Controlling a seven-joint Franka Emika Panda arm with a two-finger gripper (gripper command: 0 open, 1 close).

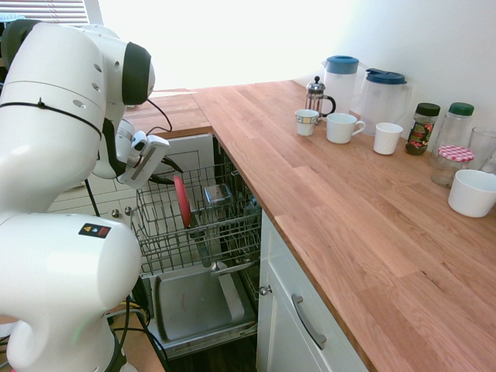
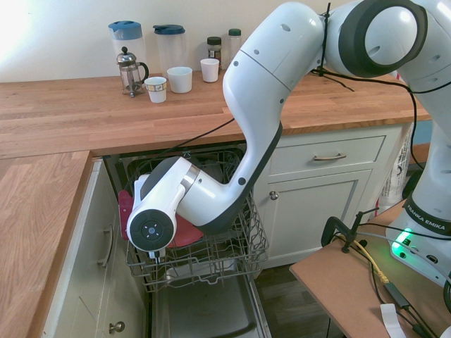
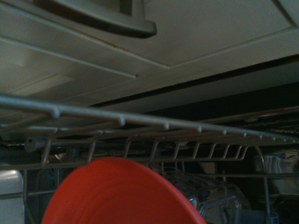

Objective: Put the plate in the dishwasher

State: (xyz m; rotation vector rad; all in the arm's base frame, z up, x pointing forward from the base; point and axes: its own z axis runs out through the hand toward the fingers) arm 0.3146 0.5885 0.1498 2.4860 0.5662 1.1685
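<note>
The coral-red plate [image 1: 184, 203] stands on edge in the grey wire rack [image 1: 232, 236] of the open dishwasher, whose grey inner door [image 1: 194, 304] lies flat below. My gripper [image 1: 176, 177] is level with the plate's top, just left of it, pointing at its face. Its two dark fingers look spread, so it is open, and whether they touch the plate is unclear. In the second exterior view my wrist covers most of the plate [image 2: 125, 211] and hides the fingers. The wrist view shows the plate [image 3: 121, 196] close up, with rack wire [image 3: 140, 122] behind it.
White drawers with metal handles [image 1: 308, 322] flank the dishwasher under the wooden counter [image 1: 364, 209]. At the counter's back stand mugs [image 1: 342, 127], a French press [image 1: 316, 96], two jugs, several jars and a white bowl [image 1: 472, 192]. A clear container [image 1: 217, 194] sits in the rack.
</note>
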